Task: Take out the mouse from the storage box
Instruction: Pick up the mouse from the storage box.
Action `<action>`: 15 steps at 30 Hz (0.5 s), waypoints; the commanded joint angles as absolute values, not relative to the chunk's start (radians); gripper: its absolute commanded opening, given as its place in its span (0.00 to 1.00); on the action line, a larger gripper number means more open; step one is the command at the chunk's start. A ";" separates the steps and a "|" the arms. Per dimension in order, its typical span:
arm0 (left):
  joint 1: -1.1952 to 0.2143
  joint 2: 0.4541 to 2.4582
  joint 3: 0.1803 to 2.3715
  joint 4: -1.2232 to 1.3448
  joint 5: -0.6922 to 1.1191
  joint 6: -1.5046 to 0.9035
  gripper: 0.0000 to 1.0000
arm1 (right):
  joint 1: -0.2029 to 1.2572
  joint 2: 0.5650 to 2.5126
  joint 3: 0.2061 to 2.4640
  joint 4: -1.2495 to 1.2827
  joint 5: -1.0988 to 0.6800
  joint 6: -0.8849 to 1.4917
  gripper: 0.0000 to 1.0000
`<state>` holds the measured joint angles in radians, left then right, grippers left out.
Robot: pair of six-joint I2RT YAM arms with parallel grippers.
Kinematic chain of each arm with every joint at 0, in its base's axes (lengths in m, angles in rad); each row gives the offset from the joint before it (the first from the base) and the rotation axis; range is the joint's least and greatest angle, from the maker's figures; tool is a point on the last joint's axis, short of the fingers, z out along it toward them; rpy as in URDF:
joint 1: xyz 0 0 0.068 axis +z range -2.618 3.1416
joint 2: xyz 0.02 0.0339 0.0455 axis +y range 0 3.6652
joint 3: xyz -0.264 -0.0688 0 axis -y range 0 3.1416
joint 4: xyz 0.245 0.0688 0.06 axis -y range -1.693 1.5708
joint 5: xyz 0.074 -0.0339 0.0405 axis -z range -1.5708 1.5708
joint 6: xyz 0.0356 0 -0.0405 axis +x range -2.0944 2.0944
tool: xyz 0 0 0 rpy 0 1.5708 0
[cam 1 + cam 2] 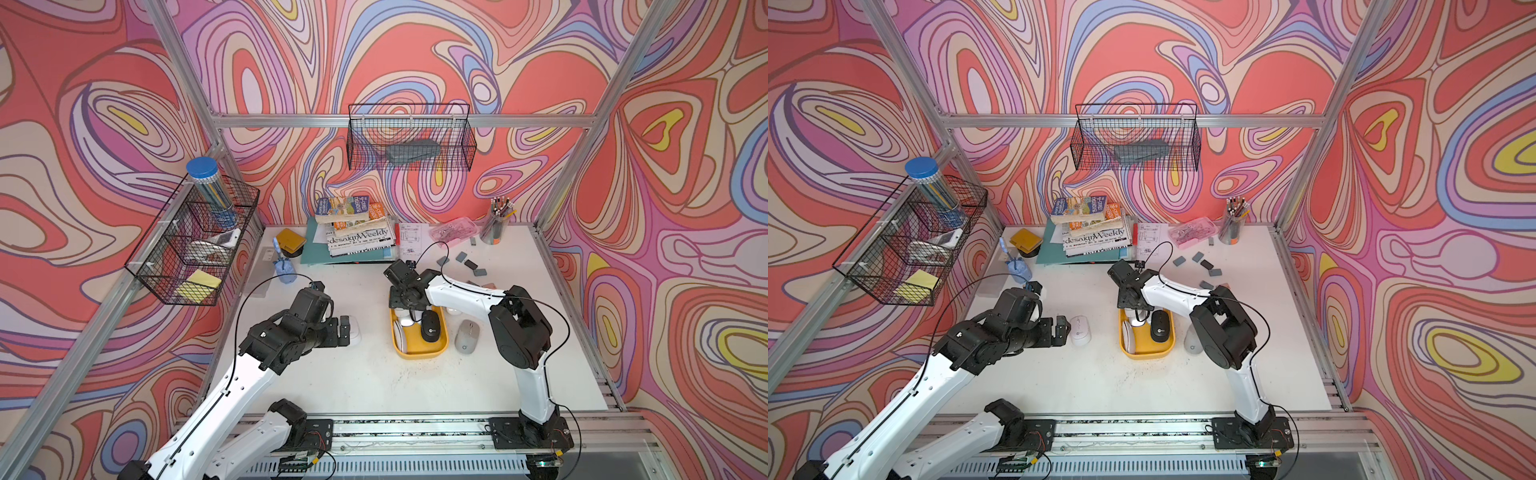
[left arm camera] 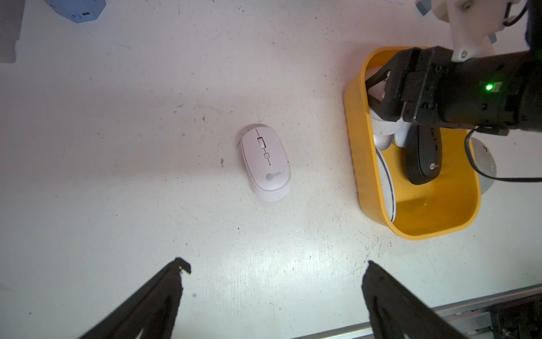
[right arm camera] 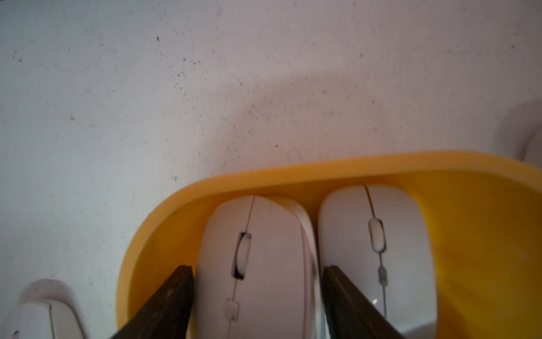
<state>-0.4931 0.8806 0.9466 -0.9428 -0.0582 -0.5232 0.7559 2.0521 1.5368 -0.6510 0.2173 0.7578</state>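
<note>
While the right end effector [image 3: 257,270] flanked a white mouse [image 3: 258,234] at twelve o'clock in the storage box [image 3: 293,172], grip uncertain, lifting seemed next; left end effector [image 2: 275,264] gaped empty.

Both top views look down from high above the arm bases, taking in the whole table [image 1: 332,382]. The left wrist view faces straight down from well above, past the left gripper [image 2: 275,265]. The right wrist view sits close over the mouse [image 3: 264,234] flanked by the right gripper [image 3: 258,268]. All four share the storage box [image 1: 419,355].

swirly pink-orange patterned walls [image 1: 415,50] and an aluminium frame [image 1: 291,120] surround a scuffed white table [image 1: 353,374].
</note>
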 commanded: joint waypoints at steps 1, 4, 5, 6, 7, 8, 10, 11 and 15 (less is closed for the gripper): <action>-0.494 0.877 0.937 -0.931 -0.058 -0.515 0.99 | 0.756 2.010 1.489 -0.723 0.265 0.733 0.70; -0.494 0.877 0.937 -0.931 -0.059 -0.515 0.99 | 0.756 1.977 1.455 -0.707 0.273 0.731 0.71; -0.494 0.878 0.937 -0.931 -0.060 -0.515 0.99 | 0.756 1.968 1.448 -0.706 0.277 0.730 0.71; -0.494 0.879 0.937 -0.931 -0.061 -0.515 0.99 | 0.756 1.964 1.448 -0.707 0.280 0.727 0.71; -0.493 0.879 0.937 -0.932 -0.060 -0.515 0.99 | 0.756 1.965 1.450 -0.711 0.282 0.726 0.71; -0.493 0.879 0.937 -0.932 -0.060 -0.515 0.99 | 0.756 1.965 1.455 -0.717 0.282 0.724 0.71; -0.494 0.879 0.938 -0.932 -0.061 -0.517 0.99 | 0.756 1.962 1.455 -0.704 0.274 0.719 0.73; -0.493 0.879 0.937 -0.934 -0.061 -0.517 0.99 | 0.756 1.956 1.447 -0.689 0.266 0.716 0.73; -0.494 0.880 0.936 -0.933 -0.063 -0.516 0.99 | 0.757 1.921 1.433 -0.649 0.251 0.721 0.75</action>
